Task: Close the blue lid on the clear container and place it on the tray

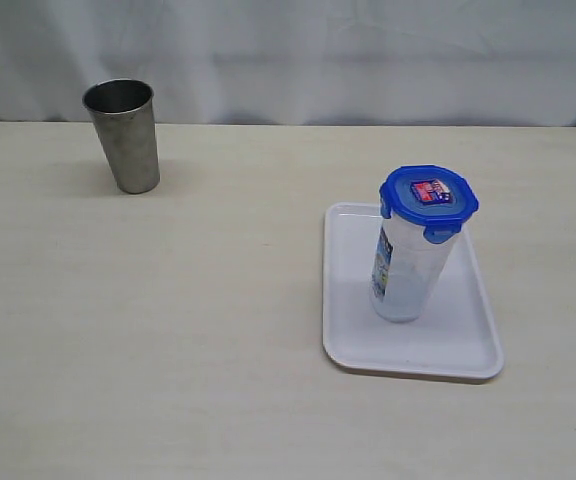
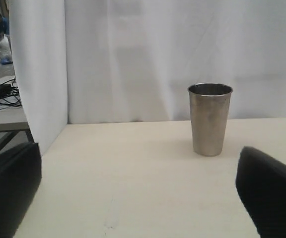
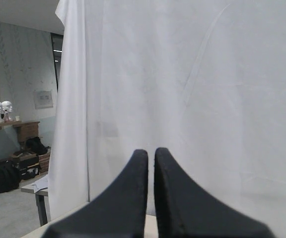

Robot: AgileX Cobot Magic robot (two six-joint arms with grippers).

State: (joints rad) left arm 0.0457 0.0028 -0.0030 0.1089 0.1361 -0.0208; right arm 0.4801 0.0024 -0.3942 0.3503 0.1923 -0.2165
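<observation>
The container (image 1: 405,270) stands on the tray (image 1: 353,340), near its middle, w/ the lid (image 1: 429,196) on top, so the task looks about done. Both arms are out of the exterior view. The left gripper (image 2: 140,193) is released, its 2 fingers wide apart w/ nothing between. The right gripper (image 3: 151,153) is clenched on nothing, its 2 fingers nearly touching, and it faces the white curtain (image 3: 207,74). Main risk, in my judgement: the lid is maybe not locked on all 4 sides. The front flap seems folded down, but for the others I cannot tell, so a lift by the lid can pull it off. 2nd risk: the container is tall and narrow, so a small push from an arm can tip it over the low rim onto the table (image 1: 168,350). Around: a steel cup (image 1: 123,135) stands upright at the back left in the exterior view, well apart from the tray. The left wrist view looks straight at it, so a fwd move of the left arm can hit it. Nothing stands btw. the cup and the tray.
</observation>
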